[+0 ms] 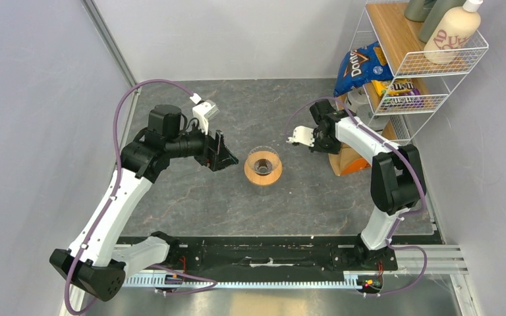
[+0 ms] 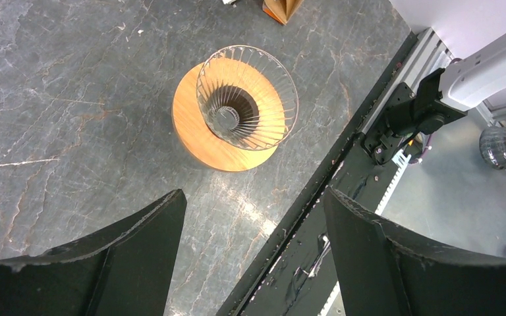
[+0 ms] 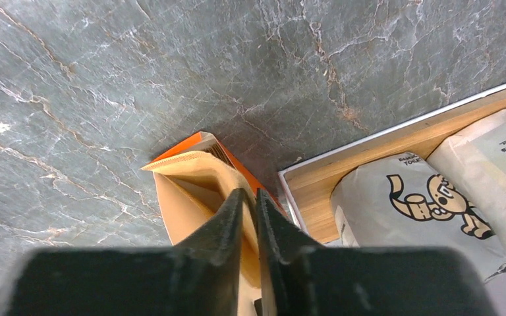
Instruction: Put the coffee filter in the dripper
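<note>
The dripper (image 1: pixel 262 166) stands at the middle of the top view on the grey table (image 1: pixel 191 197). Just to its left hangs the left gripper (image 2: pixel 253 257), jaws spread wide. Right of centre, the right gripper (image 3: pixel 248 217) is pinched tight on the coffee filter (image 3: pixel 188 174), which sits in an orange box (image 3: pixel 194 141), well apart from the dripper.

Dripper (image 2: pixel 247 99) upright on the grey table (image 2: pixel 72 99), beyond wide-parted jaws.
</note>
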`<action>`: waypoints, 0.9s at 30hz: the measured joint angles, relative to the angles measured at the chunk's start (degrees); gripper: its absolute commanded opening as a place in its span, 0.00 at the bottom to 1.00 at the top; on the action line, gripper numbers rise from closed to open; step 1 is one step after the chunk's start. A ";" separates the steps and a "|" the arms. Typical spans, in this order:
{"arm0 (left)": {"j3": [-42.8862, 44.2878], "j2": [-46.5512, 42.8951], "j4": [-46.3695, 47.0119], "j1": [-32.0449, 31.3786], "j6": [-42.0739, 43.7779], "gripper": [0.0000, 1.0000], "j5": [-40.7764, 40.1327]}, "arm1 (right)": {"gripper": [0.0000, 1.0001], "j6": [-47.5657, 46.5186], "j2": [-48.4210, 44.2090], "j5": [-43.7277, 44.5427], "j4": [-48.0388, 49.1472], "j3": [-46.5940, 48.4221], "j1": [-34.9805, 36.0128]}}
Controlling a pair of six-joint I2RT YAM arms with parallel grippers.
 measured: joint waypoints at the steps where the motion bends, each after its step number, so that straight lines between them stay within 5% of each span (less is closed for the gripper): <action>1: 0.00 0.20 0.00 0.00 -0.02 0.83 0.00 | 0.09 -0.04 0.00 -0.04 -0.15 0.13 0.00; 4: 0.00 0.61 0.00 0.00 -0.02 0.83 -0.02 | 0.00 -0.15 -0.20 -0.42 -0.37 0.48 0.00; 17: 0.00 1.51 0.09 0.02 -0.35 0.83 -0.33 | 0.00 -0.13 -8.31 -4.35 -3.78 2.78 0.00; 27: 0.00 1.57 1.16 0.35 -1.68 0.83 -3.65 | 0.00 5.49 -14.69 -15.28 -10.86 12.24 0.00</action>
